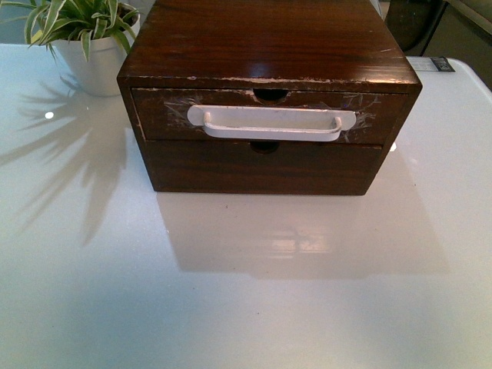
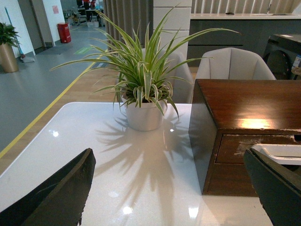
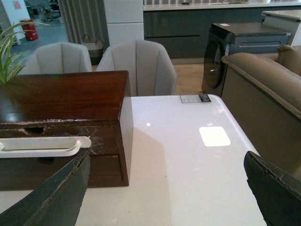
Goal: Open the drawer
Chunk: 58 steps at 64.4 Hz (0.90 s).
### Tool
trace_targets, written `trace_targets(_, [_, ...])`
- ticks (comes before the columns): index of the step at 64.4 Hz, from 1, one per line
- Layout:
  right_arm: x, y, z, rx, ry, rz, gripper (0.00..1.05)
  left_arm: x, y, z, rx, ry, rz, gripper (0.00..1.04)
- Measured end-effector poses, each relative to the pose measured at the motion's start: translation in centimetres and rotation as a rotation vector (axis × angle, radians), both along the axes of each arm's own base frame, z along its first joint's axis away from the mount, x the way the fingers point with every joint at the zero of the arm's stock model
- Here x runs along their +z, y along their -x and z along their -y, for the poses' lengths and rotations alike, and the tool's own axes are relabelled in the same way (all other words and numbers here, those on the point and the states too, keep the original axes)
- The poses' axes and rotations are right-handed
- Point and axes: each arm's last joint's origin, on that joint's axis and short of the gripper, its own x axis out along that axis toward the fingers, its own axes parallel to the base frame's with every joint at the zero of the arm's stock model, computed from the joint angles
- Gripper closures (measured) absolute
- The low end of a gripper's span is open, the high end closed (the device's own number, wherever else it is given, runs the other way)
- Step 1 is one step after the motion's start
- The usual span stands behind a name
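Observation:
A dark-brown wooden box stands on the white table. Its upper drawer is shut, with a long white bar handle, clear tape patches and a half-round notch at its top edge. Below it is a plain handleless front. Neither gripper shows in the front view. My left gripper is open and empty, left of the box, with the drawer and handle end beside its dark fingers. My right gripper is open and empty, right of the box; the handle shows there.
A white pot with a striped green plant stands at the table's back left, close to the box; it also shows in the left wrist view. Grey chairs stand behind the table, a sofa to its right.

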Motion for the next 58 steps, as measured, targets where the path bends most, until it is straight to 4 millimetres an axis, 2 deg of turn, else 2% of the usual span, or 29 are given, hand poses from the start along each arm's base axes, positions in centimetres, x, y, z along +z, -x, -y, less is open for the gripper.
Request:
trace_targets(50, [0.0,0.0,0.0,0.0,0.0,0.0,0.09,0.0,0.0,0.0,0.0,0.0,0.0,0.08])
trace_targets(52, [-0.01,0.0,0.0,0.0,0.0,-0.001,0.09,-0.12,-0.03,0.0,-0.01,0.013,-0.03,0.08])
trace_targets(55, [-0.13,-0.07,-0.1,-0.068,-0.036,-0.147,0.09,-0.05,-0.06,0.23,-0.098,0.12,-0.263,0.08])
trace_targets(58, [-0.1,-0.41,-0.29,-0.125,-0.012,-0.324,0.09,-0.2,-0.16,0.43,-0.121,0.171,-0.397,0.08])
